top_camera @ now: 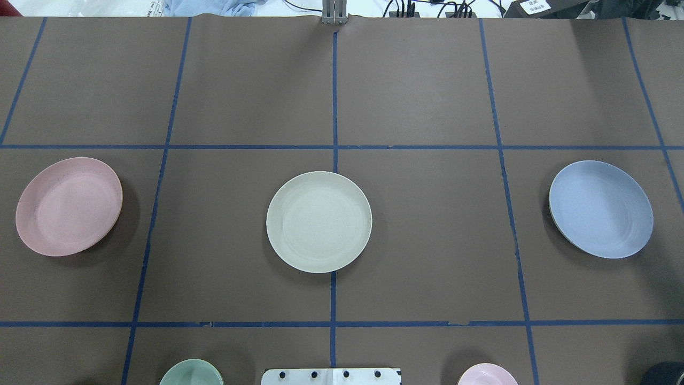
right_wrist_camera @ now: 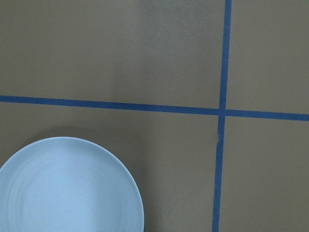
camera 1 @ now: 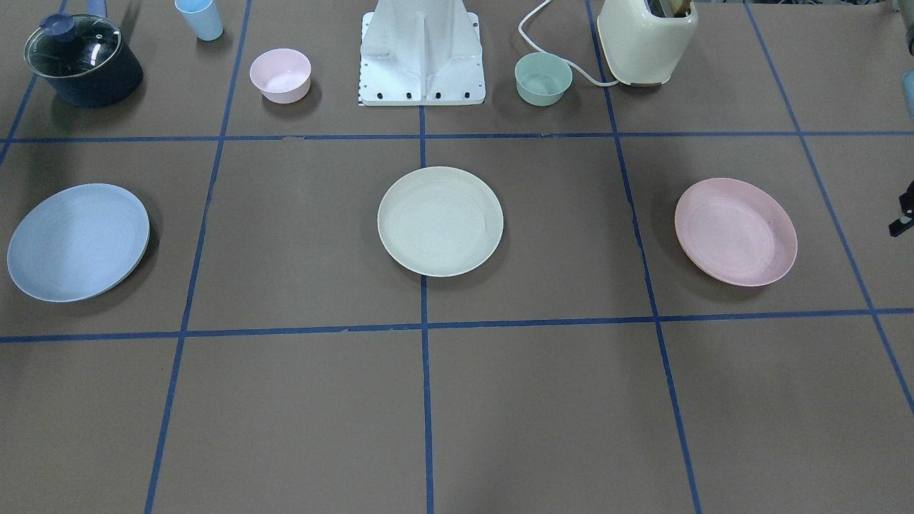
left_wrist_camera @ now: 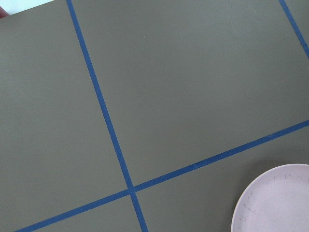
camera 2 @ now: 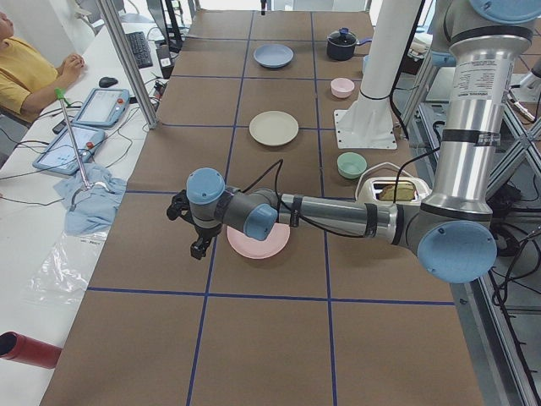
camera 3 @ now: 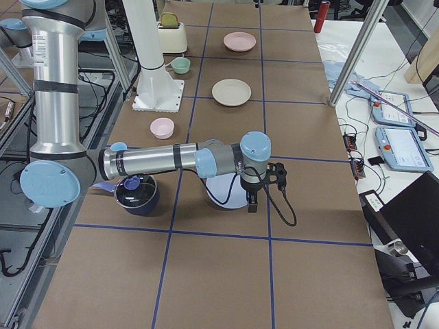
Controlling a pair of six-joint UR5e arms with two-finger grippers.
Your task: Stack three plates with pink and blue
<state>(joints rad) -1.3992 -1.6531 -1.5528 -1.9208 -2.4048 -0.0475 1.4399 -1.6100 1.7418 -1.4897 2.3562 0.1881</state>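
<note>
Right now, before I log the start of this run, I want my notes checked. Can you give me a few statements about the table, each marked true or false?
1. The pink plate, cream plate and blue plate lie apart, none stacked. True.
2. The cream plate lies between the other two. True.
3. The pink plate is on the robot's right. False: it is on the robot's left, the blue plate on its right.
4. The pot has no lid. False: a glass lid sits on it.
5. The green bowl stands near the toaster. True.

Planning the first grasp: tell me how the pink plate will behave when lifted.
The pink plate looks rigid and thin, so probably light. Gripped at one low rim, it may tilt. Lying flat, it likely slides rather than rolls.
</note>
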